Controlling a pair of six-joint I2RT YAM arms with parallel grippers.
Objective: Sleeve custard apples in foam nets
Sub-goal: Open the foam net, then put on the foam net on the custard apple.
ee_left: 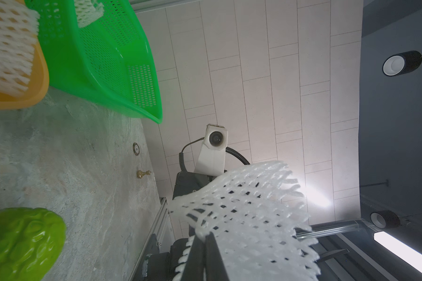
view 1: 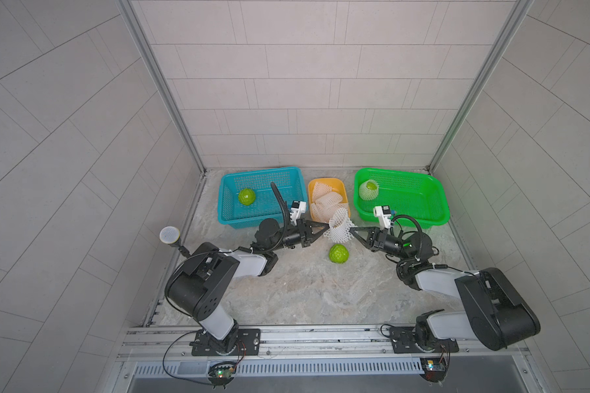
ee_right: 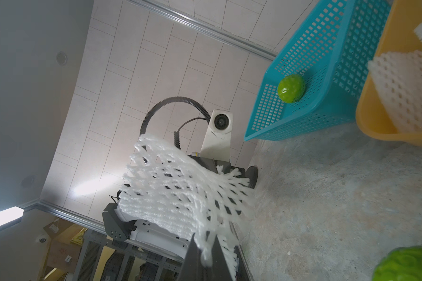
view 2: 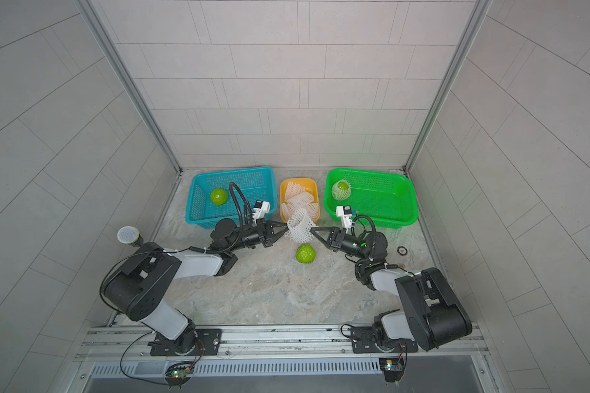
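The left gripper (view 1: 327,228) and the right gripper (view 1: 351,231) face each other just in front of the yellow tray (view 1: 326,180), on its robot-facing side. Each has its jaws pressed together, pinching an opposite edge of the held foam net (view 1: 340,224). This net is stretched between the 2 grippers as an open white mesh tube, and in both top views its upper rim overlaps the tray's near edge. Whether its lower end touches the table cannot be told. The left wrist view shows mesh strands caught between that gripper's dark fingers (ee_left: 217,262), and the right wrist view shows the same at its own fingers (ee_right: 190,262).

The spare foam nets (view 1: 324,202) lie piled inside the tray. 1 table custard apple (view 1: 338,253), unsleeved, sits on the stone surface in front of the tray, just past the held net and between the 2 arms. The blue basket (view 1: 263,172) stands beside the tray on the robot's left and holds 1 bare custard apple (view 1: 246,196). The green basket (view 1: 399,171) stands beside the tray on the robot's right, and the sleeved custard apple (view 1: 368,190) rests in the basket's far corner nearest the tray
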